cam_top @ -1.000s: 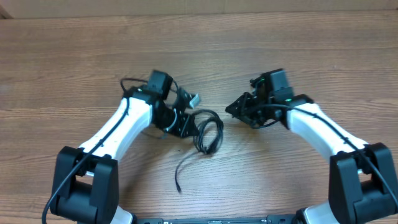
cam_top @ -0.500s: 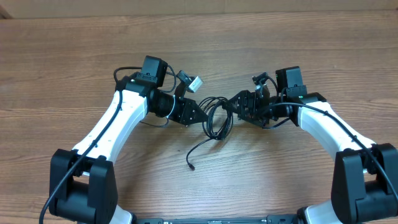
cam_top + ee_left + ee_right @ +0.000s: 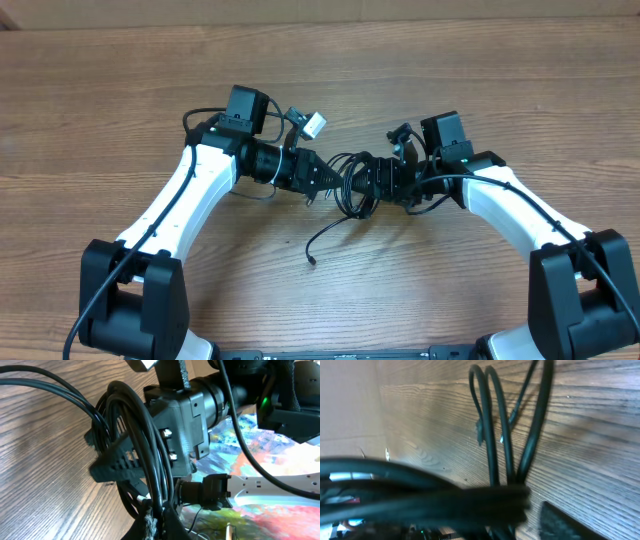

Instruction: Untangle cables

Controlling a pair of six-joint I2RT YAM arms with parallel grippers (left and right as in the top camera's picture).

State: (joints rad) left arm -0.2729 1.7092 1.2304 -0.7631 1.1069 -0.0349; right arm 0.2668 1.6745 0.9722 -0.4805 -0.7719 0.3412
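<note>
The black cables (image 3: 350, 190) hang as a looped bundle between my two grippers, just above the table. One loose tail (image 3: 322, 244) trails down to the table. My left gripper (image 3: 322, 178) is shut on the bundle's left side; in the left wrist view its fingertips (image 3: 161, 522) pinch the cords (image 3: 150, 455). My right gripper (image 3: 383, 180) has reached the bundle's right side with its fingers either side of the cords and a gap still showing. In the right wrist view, blurred cords (image 3: 420, 497) cross close in front and loops (image 3: 492, 435) hang beyond.
A white-faced camera sticks up by the left wrist. The wooden table (image 3: 120, 90) surrounds the arms. A colourful surface (image 3: 250, 435) shows behind the right arm in the left wrist view.
Both grippers have moved toward each other. The left one carried the bundle right and up. The right one moved left and now straddles the bundle. The loose tail shifted right.
</note>
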